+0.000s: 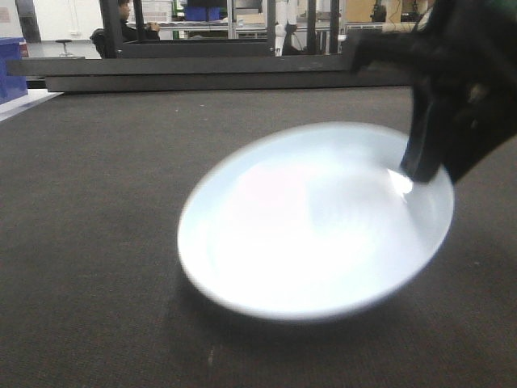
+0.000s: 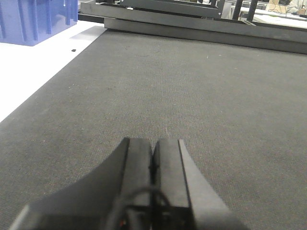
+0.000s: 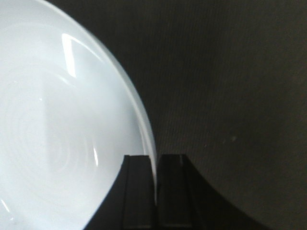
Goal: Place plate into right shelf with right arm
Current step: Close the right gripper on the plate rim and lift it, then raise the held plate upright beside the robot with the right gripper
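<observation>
The right gripper [image 3: 155, 165] clamps the plate [image 3: 57, 120] by its rim, reaching down. The left gripper [image 2: 152, 148], jaws together, hovers over the dark mat [image 2: 192, 86].

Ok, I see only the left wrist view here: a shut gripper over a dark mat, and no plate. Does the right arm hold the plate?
Observer: Yes. In the right wrist view the right gripper is shut on the rim of the plate.
Operator: Is the plate flat on the table?
Observer: No. The front view shows it tilted, the gripped side higher, over the dark mat. Whether its low edge touches, I cannot tell.
Operator: Which side is gripped?
Observer: In the front view, the side on the right of the picture, farther from the camera.
</observation>
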